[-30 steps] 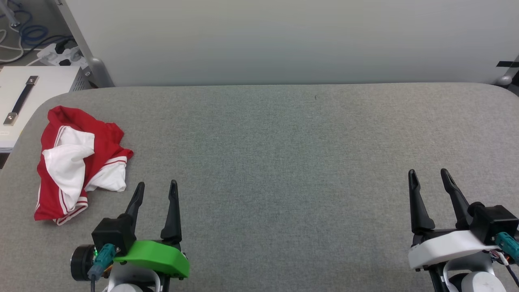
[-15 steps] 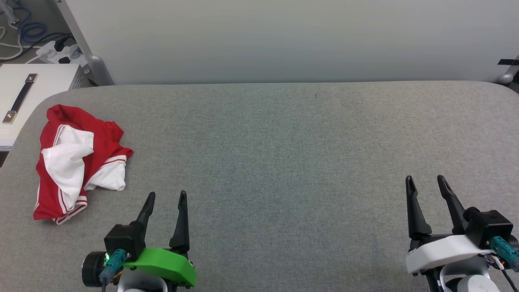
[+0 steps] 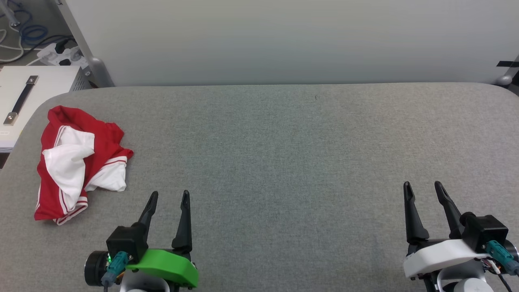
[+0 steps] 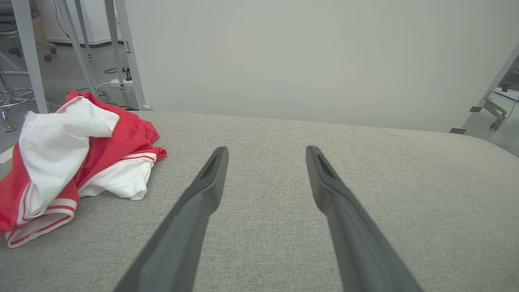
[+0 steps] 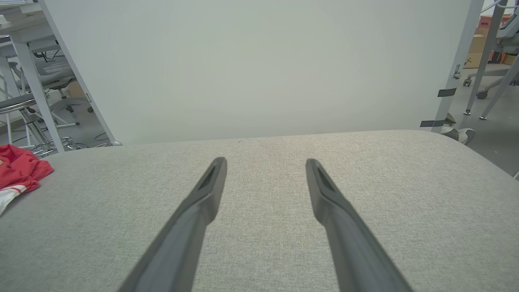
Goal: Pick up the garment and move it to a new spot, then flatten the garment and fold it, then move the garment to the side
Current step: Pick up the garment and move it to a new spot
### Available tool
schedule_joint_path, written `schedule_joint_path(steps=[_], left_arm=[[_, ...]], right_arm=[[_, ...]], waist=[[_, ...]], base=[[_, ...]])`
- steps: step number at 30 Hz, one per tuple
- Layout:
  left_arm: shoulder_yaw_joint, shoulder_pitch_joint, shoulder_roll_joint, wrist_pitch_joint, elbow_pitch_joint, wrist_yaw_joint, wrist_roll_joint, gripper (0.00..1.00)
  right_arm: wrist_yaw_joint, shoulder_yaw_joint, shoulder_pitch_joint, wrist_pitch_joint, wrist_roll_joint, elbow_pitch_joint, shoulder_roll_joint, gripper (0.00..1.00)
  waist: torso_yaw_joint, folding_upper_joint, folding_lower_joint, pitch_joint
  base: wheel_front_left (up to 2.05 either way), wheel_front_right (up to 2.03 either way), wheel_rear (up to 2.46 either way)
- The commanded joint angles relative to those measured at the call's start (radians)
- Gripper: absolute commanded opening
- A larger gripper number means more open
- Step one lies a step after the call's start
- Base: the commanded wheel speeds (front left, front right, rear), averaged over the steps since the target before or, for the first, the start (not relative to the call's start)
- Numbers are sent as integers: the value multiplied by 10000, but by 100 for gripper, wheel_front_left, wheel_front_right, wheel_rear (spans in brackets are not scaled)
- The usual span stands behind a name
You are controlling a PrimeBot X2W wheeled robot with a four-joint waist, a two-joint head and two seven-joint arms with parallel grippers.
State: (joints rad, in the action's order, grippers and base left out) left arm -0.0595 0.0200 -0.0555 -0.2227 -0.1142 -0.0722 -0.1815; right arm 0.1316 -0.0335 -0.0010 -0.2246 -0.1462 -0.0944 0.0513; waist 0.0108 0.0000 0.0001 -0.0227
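The garment [image 3: 77, 162], red with white sleeves and striped trim, lies crumpled near the left edge of the grey padded table [image 3: 284, 154]. It also shows at the left in the left wrist view [image 4: 73, 162] and at the far left edge in the right wrist view [image 5: 18, 170]. My left gripper [image 3: 169, 195] stands open near the front edge, a short way right of and nearer than the garment, with nothing between its fingers [image 4: 202, 194]. Far to the right, my right gripper [image 3: 422, 186] is open too and holds nothing.
A pale wall panel [image 3: 284, 40] rises behind the table. Off the table's left end stand a white box with a black handle [image 3: 24, 97] and a power strip with cables [image 3: 61, 54]. Metal frame legs [image 5: 454, 73] stand past the right end.
Both grippers have drawn back toward the front edge, the left one also shifting slightly right. The garment lies as before. Both stay open.
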Motion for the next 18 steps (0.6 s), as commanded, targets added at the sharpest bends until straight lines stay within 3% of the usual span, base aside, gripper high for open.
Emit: schedule_joint_path(steps=[1, 10, 18], left_arm=[[-27, 42, 47, -124, 37, -58, -59, 100], [-39, 20, 51, -307, -26, -101, -285, 100], [95, -69, 53, -391, -96, -141, -270, 100]], right_arm=[[-8, -13, 33, -108, -63, -52, -9, 100], [-9, -69, 33, -289, -212, -71, -10, 100], [-9, 388, 72, -371, -583, 83, -11, 100]], waist=[[15, 0, -1, -6], [198, 0, -1, -96], [872, 0, -1, -148]], base=[[0, 0, 0], [0, 0, 0], [0, 0, 0]])
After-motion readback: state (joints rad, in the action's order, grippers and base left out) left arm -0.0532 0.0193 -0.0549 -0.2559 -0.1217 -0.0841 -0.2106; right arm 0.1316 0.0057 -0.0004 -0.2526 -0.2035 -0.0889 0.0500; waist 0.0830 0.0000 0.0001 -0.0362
